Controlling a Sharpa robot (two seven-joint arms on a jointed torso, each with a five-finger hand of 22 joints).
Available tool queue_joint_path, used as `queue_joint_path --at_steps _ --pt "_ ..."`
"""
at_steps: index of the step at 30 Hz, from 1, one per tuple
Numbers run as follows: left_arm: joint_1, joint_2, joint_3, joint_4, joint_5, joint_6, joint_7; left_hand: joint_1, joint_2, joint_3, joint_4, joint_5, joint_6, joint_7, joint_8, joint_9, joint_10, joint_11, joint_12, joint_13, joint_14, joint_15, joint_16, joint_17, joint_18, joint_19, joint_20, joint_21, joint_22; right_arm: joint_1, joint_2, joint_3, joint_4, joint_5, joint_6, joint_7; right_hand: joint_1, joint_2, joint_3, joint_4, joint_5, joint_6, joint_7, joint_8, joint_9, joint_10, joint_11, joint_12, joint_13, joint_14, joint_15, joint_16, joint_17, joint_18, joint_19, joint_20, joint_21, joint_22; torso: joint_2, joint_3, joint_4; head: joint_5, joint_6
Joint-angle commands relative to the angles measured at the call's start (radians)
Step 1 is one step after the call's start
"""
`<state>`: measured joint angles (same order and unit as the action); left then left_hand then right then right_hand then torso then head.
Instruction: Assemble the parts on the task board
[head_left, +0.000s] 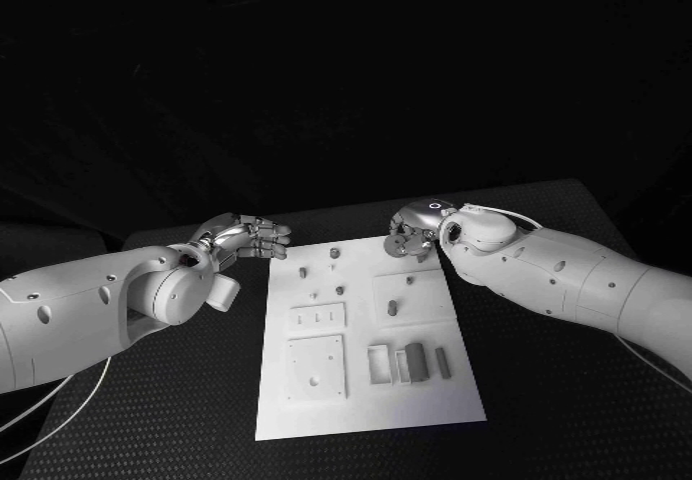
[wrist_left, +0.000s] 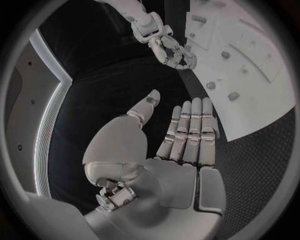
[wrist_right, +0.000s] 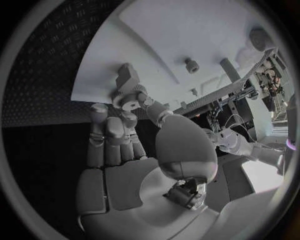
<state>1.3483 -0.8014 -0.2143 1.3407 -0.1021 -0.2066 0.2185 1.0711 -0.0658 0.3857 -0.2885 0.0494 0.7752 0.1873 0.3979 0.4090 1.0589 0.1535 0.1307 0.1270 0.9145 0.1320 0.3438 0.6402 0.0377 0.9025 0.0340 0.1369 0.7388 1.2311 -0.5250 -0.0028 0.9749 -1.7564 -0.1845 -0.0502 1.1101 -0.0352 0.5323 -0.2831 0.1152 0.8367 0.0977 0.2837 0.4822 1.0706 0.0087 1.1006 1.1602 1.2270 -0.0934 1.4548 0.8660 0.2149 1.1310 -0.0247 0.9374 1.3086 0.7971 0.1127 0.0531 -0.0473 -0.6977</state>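
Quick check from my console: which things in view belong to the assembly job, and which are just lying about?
Job:
- task board, white plate mid-table
- small grey parts standing on the board
- right hand at the board's far corner, fingers pinching a small grey part
- left hand beside the board's far left edge, holding nothing

Lying about:
- black table; no stray items I can make out

The bench (head_left: 548, 400) has a black, matt, rough top with a fine raised grid pattern. The board (head_left: 368, 405) at its centre looks smooth, matt white plastic. The arms (head_left: 87, 310) are glossy white plastic; each robot hand (wrist_left: 178, 145) looks like brushed silver metal.
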Motion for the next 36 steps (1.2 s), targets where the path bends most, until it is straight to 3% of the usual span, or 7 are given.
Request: queue_joint_path --at_steps 1,28,36 --pt "0.001 0.001 0.000 0.001 0.004 0.000 0.006 -0.002 0.002 -0.002 -0.002 0.000 -0.001 0.008 -0.004 -0.001 0.000 0.008 -0.005 -0.001 0.009 -0.001 -0.005 0.001 0.014 0.006 -0.002 -0.007 -0.001 -0.011 -0.003 -0.007 0.003 -0.033 0.017 -0.005 -0.010 -0.003 0.000 0.003 0.004 0.142 0.015 0.033 0.032 0.001 -0.006 0.006 -0.002 -0.001 -0.009 -0.004 0.000 0.047 -0.001 0.001 0.005 0.017 0.000 -0.0012 0.0756 0.001 -0.002" --pt "0.001 -0.004 0.000 0.004 0.004 0.002 0.005 -0.002 0.001 -0.002 -0.001 0.000 0.000 0.008 -0.004 -0.001 0.001 0.008 -0.006 -0.001 0.009 -0.001 -0.007 0.002 0.013 0.006 -0.002 -0.008 -0.001 0.003 -0.026 -0.003 0.132 -0.020 -0.007 -0.020 -0.024 -0.022 0.005 0.010 0.004 0.137 0.014 0.026 0.033 0.003 -0.008 0.009 -0.011 0.003 -0.012 -0.007 -0.001 0.047 0.004 -0.002 0.005 0.016 0.000 -0.0003 0.0736 0.006 -0.004" --pt "0.001 -0.005 0.000 0.004 0.004 0.002 0.005 -0.002 0.001 -0.002 -0.001 0.000 -0.001 0.008 -0.004 -0.001 0.001 0.008 -0.006 -0.001 0.009 -0.001 -0.007 0.003 0.013 0.006 -0.002 -0.008 -0.001 0.009 -0.017 0.001 0.158 -0.040 -0.024 -0.037 -0.026 -0.026 0.007 0.012 0.004 0.137 0.015 0.025 0.034 0.003 -0.008 0.009 -0.014 0.004 -0.011 -0.007 -0.001 0.047 0.006 -0.003 0.004 0.016 0.000 -0.0019 0.0751 0.009 -0.006"
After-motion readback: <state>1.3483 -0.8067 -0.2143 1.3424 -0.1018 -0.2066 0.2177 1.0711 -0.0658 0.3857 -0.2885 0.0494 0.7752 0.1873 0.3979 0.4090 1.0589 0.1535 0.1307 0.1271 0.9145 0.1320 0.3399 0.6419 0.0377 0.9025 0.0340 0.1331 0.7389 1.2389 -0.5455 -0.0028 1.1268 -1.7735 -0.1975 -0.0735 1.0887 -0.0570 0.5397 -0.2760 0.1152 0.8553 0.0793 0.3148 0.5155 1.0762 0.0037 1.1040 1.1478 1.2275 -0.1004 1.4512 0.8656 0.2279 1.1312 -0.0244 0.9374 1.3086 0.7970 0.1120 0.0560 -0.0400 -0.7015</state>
